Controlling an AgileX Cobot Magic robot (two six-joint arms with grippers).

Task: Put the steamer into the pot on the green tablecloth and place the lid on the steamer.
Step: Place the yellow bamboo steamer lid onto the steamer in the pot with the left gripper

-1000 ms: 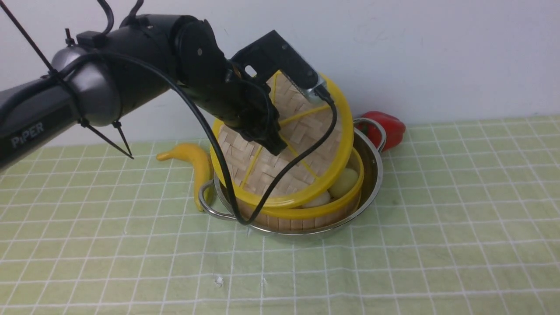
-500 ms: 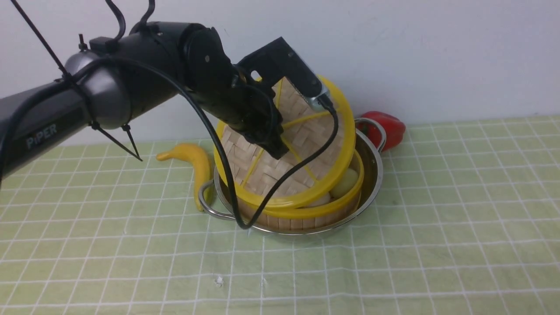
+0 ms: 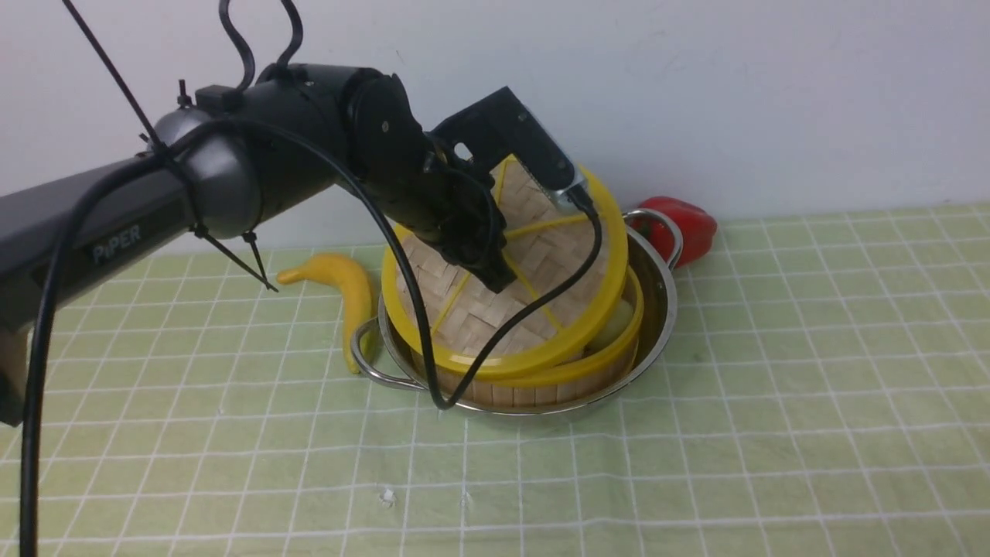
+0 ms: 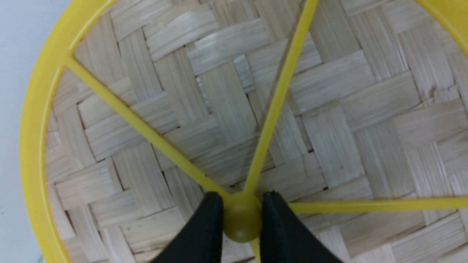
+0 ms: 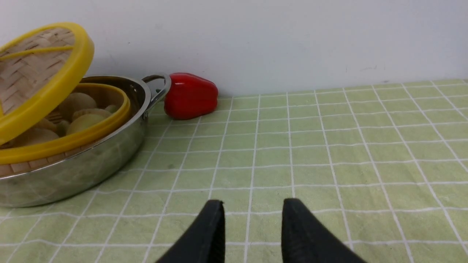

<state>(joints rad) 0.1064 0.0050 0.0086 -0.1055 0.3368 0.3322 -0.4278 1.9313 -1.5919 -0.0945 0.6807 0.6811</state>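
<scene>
One pot [image 3: 663,309] is set on the green tablecloth [image 3: 773,387]; one steamer [image 3: 576,377] is seated inside the pot; one lid [image 3: 541,247] is held tilted over the pot, knob pinched by the left gripper [image 4: 242,200]; the right gripper [image 5: 252,209] is parted, empty, right of the pot; one red pepper [image 3: 684,224] behind the pot; one banana [image 3: 352,286] left of it.

Left arm [image 3: 232,170] and tilted lid [image 3: 464,309] block the pot [image 3: 657,309] from above and from the left. Cable [image 3: 441,404] hangs across its front rim. Banana [image 3: 352,290] sits just beside the pot's left side, pepper [image 3: 684,224] just behind its far right. Bare cloth [image 3: 812,371] to the right and in front. The gap under the lid opens rightward.
</scene>
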